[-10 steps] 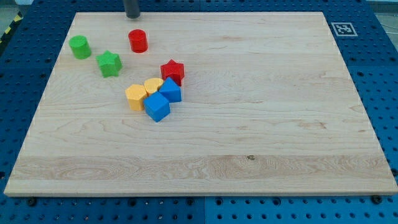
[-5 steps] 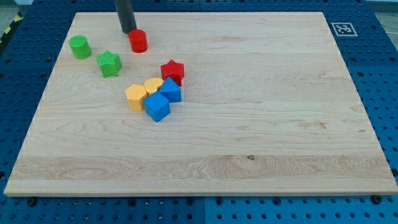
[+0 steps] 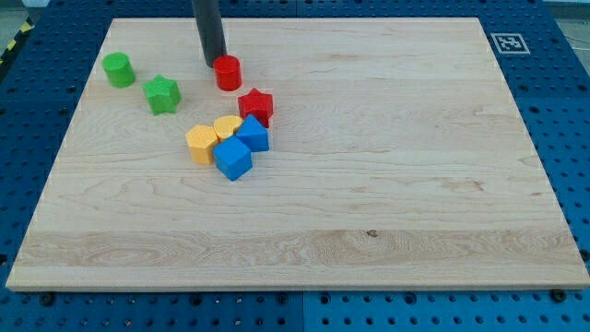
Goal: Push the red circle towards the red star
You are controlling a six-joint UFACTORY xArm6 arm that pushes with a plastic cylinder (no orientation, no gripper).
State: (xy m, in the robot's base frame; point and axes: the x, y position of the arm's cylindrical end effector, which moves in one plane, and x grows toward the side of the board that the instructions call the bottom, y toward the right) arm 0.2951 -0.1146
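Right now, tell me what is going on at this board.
My tip is pressed against the upper-left side of the red circle, pushing it toward the red star, which lies just below and to the view's right. A small gap separates the two. The circle has slid closer over the last second. The green, yellow and blue blocks are untouched.
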